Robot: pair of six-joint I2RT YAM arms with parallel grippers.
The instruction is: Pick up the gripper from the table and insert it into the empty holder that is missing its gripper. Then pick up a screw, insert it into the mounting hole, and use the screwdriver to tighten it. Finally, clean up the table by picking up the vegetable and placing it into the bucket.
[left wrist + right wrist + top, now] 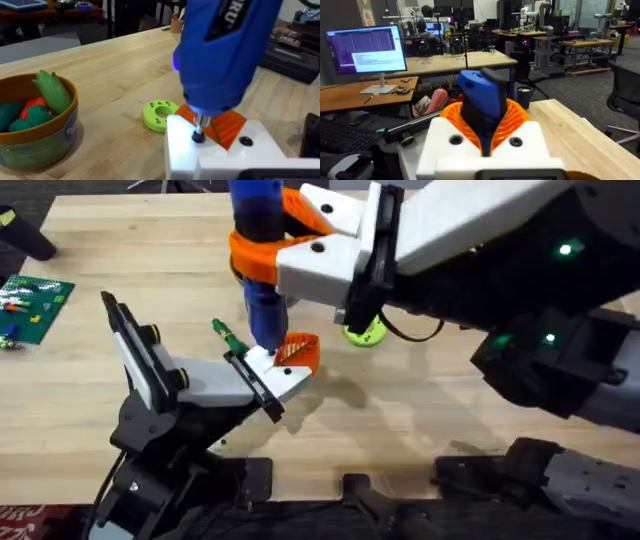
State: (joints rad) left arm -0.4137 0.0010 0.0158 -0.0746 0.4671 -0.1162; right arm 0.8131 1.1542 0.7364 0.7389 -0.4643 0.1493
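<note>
Inspection of the counter, left to right. On my left sits a green toy-brick baseplate near the edge. The bucket, seen from my left wrist, holds green vegetable pieces and one orange piece; a lime-green disc with holes lies on the wood just beside the holder. My left jaws: I cannot tell whether they are parted or closed.

Centre: the holder, white with a black end plate, stands on its black jointed stand. The gripper, the small orange piece, is seated at the holder's end, touching it. A small green-handled item lies just beside the holder; I cannot identify it.

The screwdriver stands roughly upright over the holder, its metal tip pressed onto the white block next to the orange piece. A blue light glows on the tool's side.

Right: my right jaws are clamped around the screwdriver body, the orange ribbed pads pressed against both sides of the blue barrel.
</note>
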